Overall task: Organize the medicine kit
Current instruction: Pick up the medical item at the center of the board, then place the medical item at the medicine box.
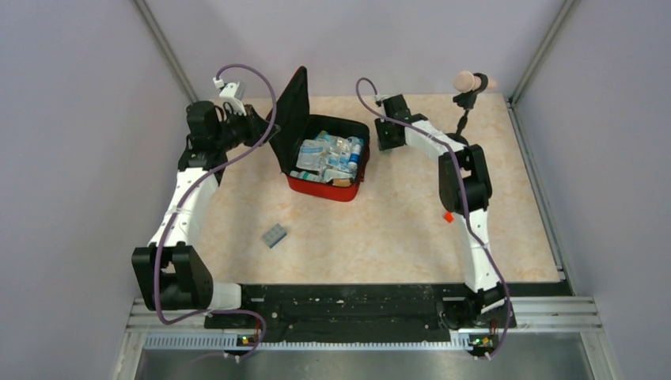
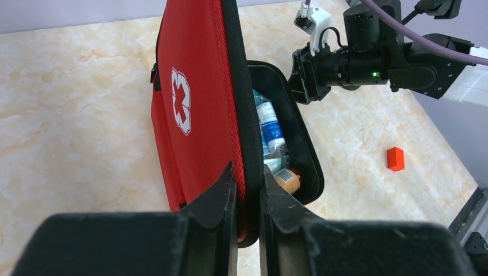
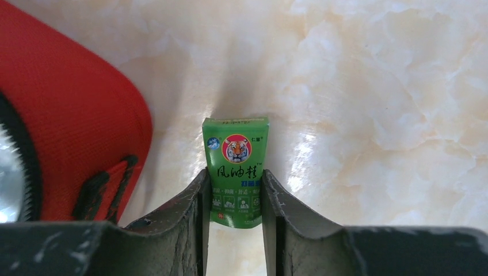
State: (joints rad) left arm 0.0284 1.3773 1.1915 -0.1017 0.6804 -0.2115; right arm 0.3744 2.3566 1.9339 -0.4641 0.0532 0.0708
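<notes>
The red medicine kit (image 1: 326, 188) lies open at the back middle of the table, filled with bottles and packets (image 1: 328, 155). Its lid (image 2: 195, 98), with a white cross, stands upright. My left gripper (image 2: 248, 187) is shut on the lid's black edge and holds it up; it also shows in the top view (image 1: 265, 127). My right gripper (image 3: 235, 183) is shut on a small green box with a tiger picture (image 3: 235, 167), on the table just right of the kit's red wall (image 3: 63, 126). In the top view the right gripper (image 1: 388, 131) hangs beside the kit's right edge.
A grey block (image 1: 274, 235) lies on the table in front of the kit. A small orange-red block (image 1: 448, 216) lies by the right arm, also in the left wrist view (image 2: 395, 158). A microphone-like stand (image 1: 467, 87) is at the back right.
</notes>
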